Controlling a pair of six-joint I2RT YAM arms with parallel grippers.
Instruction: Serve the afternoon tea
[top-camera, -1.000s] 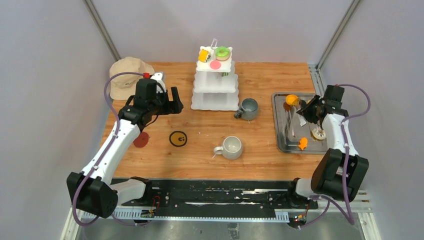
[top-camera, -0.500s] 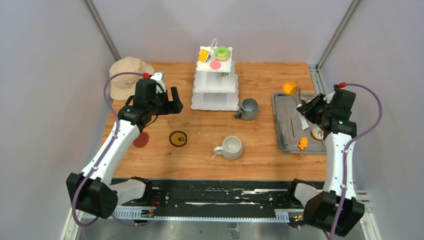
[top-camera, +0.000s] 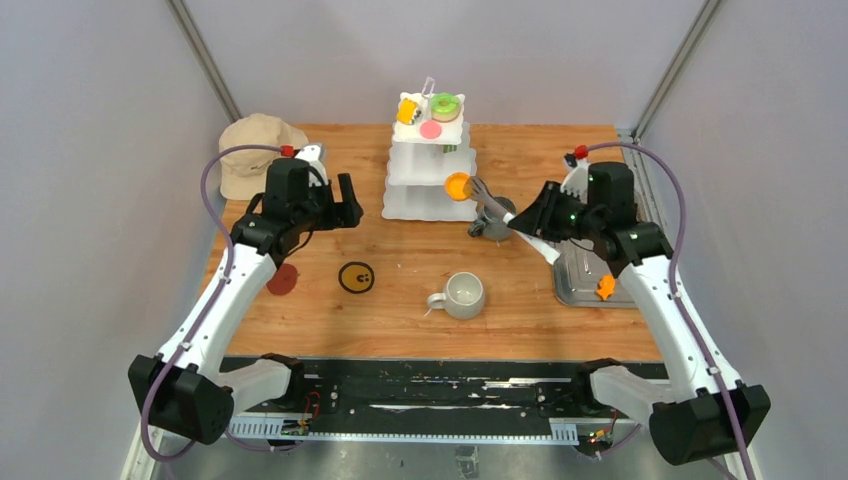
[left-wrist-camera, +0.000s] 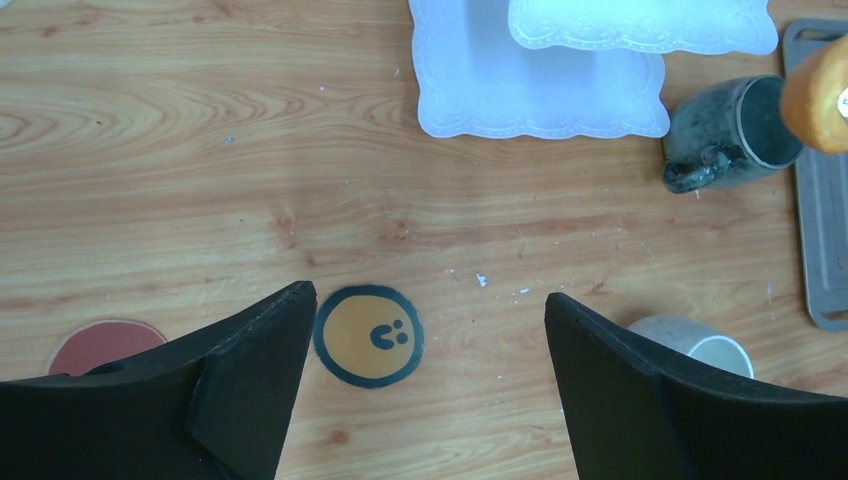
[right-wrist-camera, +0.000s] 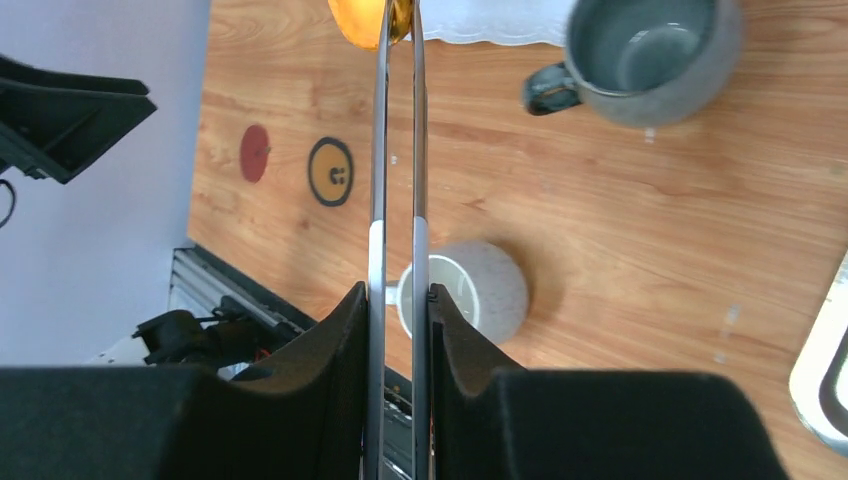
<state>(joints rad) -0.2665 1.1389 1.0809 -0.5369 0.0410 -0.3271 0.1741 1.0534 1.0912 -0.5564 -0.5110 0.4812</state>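
We count two mugs, a pale mug (top-camera: 465, 294) and a dark mug (left-wrist-camera: 740, 125); one tiered stand (top-camera: 430, 200); five toy pastries (top-camera: 444, 105), perhaps more, since the one tray (top-camera: 575, 285) is partly hidden; two coasters (top-camera: 356, 277); one hat (top-camera: 255, 150); one pair of tongs (right-wrist-camera: 379, 150).

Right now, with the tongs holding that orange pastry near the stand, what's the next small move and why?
Probably ease the orange pastry slightly left, over the bottom tier of the stand: that tier looks bare, and the pastry, pinched in the tongs, hangs at its right edge.
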